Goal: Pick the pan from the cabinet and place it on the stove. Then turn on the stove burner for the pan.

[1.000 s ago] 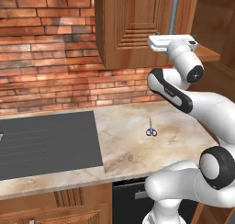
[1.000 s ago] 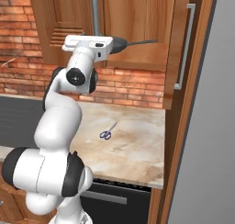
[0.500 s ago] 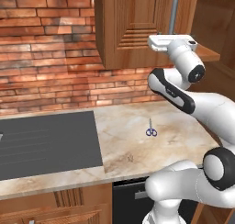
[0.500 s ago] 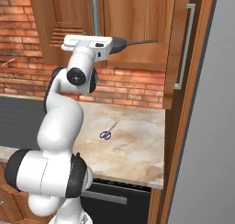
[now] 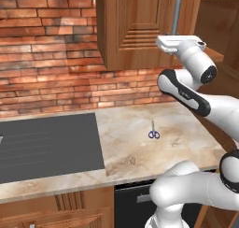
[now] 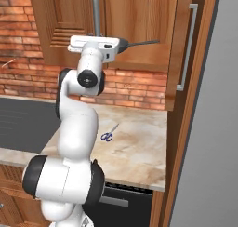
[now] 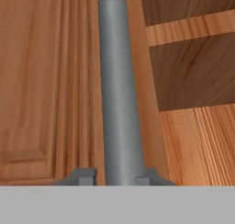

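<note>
Pan handle (image 6: 142, 43) juts from cabinet shelf, beside closed door (image 5: 135, 26); pan body partly hidden from me. Gripper (image 7: 114, 175) narrow, fingers (image 7: 82, 175) either side of bar handle (image 7: 118, 94); firm clamp not certain. Risk: pull before grip seats, fingers slip off smooth bar, door swings back. Hand view shows bar between fingers, bare shelf (image 7: 193, 28) beyond. Right base view alone gives pan handle. Scissors (image 5: 153, 132) mid-counter, near stove (image 5: 46, 145) edge.
</note>
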